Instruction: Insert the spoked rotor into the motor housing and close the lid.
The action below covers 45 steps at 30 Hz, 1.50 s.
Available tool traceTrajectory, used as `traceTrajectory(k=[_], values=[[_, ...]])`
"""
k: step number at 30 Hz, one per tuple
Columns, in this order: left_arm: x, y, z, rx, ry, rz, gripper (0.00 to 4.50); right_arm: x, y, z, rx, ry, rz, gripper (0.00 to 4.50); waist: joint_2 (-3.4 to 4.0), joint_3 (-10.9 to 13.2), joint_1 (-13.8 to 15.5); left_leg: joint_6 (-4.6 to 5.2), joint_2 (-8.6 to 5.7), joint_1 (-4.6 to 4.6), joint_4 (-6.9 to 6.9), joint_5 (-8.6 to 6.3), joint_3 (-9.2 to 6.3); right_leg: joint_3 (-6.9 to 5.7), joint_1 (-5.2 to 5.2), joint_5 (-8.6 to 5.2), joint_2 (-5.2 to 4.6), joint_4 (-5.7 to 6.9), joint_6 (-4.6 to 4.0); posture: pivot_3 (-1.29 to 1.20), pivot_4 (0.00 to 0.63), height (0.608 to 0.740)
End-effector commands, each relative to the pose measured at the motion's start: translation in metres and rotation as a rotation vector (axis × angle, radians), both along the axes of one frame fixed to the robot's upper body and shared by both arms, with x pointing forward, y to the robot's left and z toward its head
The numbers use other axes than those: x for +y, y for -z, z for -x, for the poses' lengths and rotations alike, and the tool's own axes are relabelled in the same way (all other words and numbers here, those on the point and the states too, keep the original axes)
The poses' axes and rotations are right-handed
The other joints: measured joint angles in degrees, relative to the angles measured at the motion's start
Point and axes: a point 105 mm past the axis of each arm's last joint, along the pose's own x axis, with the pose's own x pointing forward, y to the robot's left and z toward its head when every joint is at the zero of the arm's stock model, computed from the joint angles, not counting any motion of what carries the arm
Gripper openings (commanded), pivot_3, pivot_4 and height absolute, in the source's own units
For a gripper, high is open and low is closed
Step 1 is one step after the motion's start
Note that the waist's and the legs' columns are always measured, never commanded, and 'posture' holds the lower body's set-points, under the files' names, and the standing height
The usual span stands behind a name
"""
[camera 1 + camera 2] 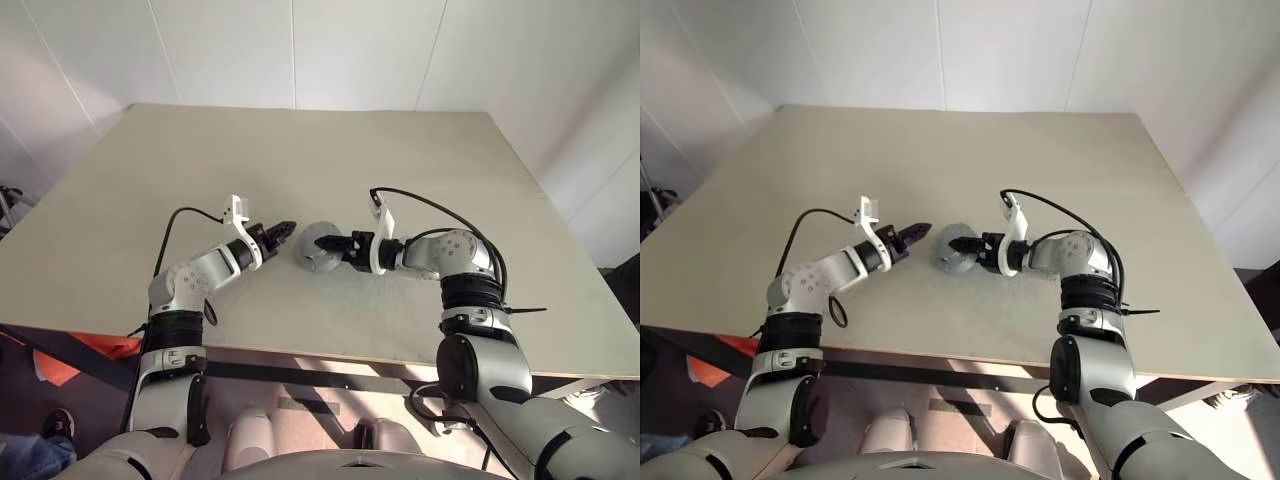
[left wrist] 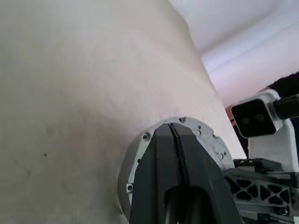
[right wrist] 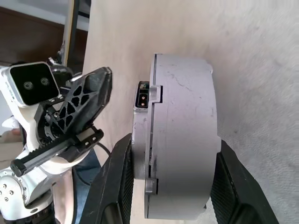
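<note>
Motor housing (image 3: 180, 140) held on edge above worktop (image 1: 300, 160), clamped between right gripper (image 1: 333, 243) fingers, lid (image 2: 140, 158) on; left gripper (image 1: 284, 231) fingers pressed together just beside it; risk: a nudge tilting it out of the pinch.

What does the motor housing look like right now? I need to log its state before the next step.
The motor housing is a squat, round, silver-grey metal puck with a flat, screw-dotted end plate and a small connector socket on its rim. It is tipped on edge above the table, clamped across its thickness by the right gripper. The shut left gripper sits just beside its face.
</note>
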Motion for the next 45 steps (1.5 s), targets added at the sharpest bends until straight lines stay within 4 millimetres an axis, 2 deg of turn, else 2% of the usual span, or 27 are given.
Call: traceTrajectory(k=[1,5,8,11,18,19,25,32,40,43,45], values=[[0.006,-0.017,0.002,-0.055,-0.024,0.068,0.0,0.011,-0.05,-0.017,-0.148,0.002,-0.107,2.11,0.0,0.0,0.04,0.0,0.0,-0.09,0.0,0.0,0.0,0.0,-0.08,0.0,0.0,0.0,0.0,0.0,0.0,0.74],[0.013,-0.025,0.008,-0.091,-0.04,0.131,0.0,0.025,-0.068,-0.019,-0.164,-0.027,-0.166,2.11,-0.01,0.0,-0.02,0.01,0.03,-0.46,0.01,0.0,0.0,-0.01,-0.46,0.01,0.06,0.01,-0.01,0.0,0.0,0.74],[0.017,-0.039,0.016,-0.145,-0.032,0.217,0.83,0.033,-0.085,-0.023,-0.142,-0.02,-0.242,2.11,-0.01,0.01,-0.01,0.04,0.06,-0.48,0.01,-0.02,0.0,-0.01,-0.5,0.01,0.08,0.02,-0.02,0.0,0.0,0.74],[0.023,-0.045,0.021,-0.166,-0.041,0.275,1.89,0.038,-0.097,-0.024,-0.146,-0.026,-0.273,2.11,-0.01,0.02,0.02,0.04,0.06,-0.5,0.03,-0.02,0.0,0.0,-0.52,0.0,0.08,0.03,-0.03,0.0,0.0,0.74],[0.022,-0.044,0.031,-0.125,0.001,0.337,4.37,0.042,-0.102,-0.022,-0.147,-0.044,-0.273,2.11,-0.02,0.02,0.14,0.04,0.06,-0.51,0.13,-0.02,0.0,0.01,-0.5,0.01,0.08,0.07,-0.01,0.0,0.0,0.74],[0.021,-0.044,0.032,-0.12,0.008,0.341,4.46,0.043,-0.102,-0.022,-0.147,-0.046,-0.274,2.11,-0.02,0.02,0.14,0.03,0.07,-0.51,0.14,-0.01,0.0,0.01,-0.5,0.01,0.09,0.08,-0.01,0.0,0.0,0.74],[0.019,-0.05,0.032,-0.117,0.025,0.43,4.46,0.046,-0.112,-0.014,-0.163,-0.096,-0.308,2.11,-0.02,0.02,0.13,0.03,0.08,-0.51,0.16,-0.01,0.0,0.01,-0.5,0.03,0.1,0.09,0.01,0.0,0.0,0.74],[0.015,-0.059,0.017,-0.127,0.028,0.556,4.46,0.05,-0.124,0.0,-0.189,-0.163,-0.351,2.11,-0.02,0.02,0.26,0.03,0.08,-0.53,0.24,-0.01,-0.01,0.02,-0.49,0.05,0.1,0.12,0.05,0.0,0.0,0.74],[0.0,-0.058,0.013,-0.111,0.073,0.568,4.46,0.05,-0.123,0.004,-0.2,-0.164,-0.341,2.11,-0.04,0.01,0.33,0.03,0.09,-0.53,0.32,-0.01,-0.02,0.03,-0.46,0.1,0.09,0.15,0.12,0.0,0.0,0.74],[0.001,-0.055,0.015,-0.104,0.08,0.563,3.87,0.049,-0.122,0.004,-0.2,-0.156,-0.334,2.11,-0.04,0.01,0.31,0.03,0.09,-0.53,0.32,-0.01,-0.02,0.03,-0.47,0.11,0.1,0.16,0.13,0.0,0.0,0.74],[0.003,-0.053,0.017,-0.099,0.073,0.56,3.23,0.048,-0.119,0.003,-0.196,-0.149,-0.327,2.11,-0.04,0.01,0.29,0.03,0.09,-0.53,0.32,-0.01,-0.02,0.03,-0.46,0.12,0.1,0.16,0.14,0.0,0.0,0.74]])
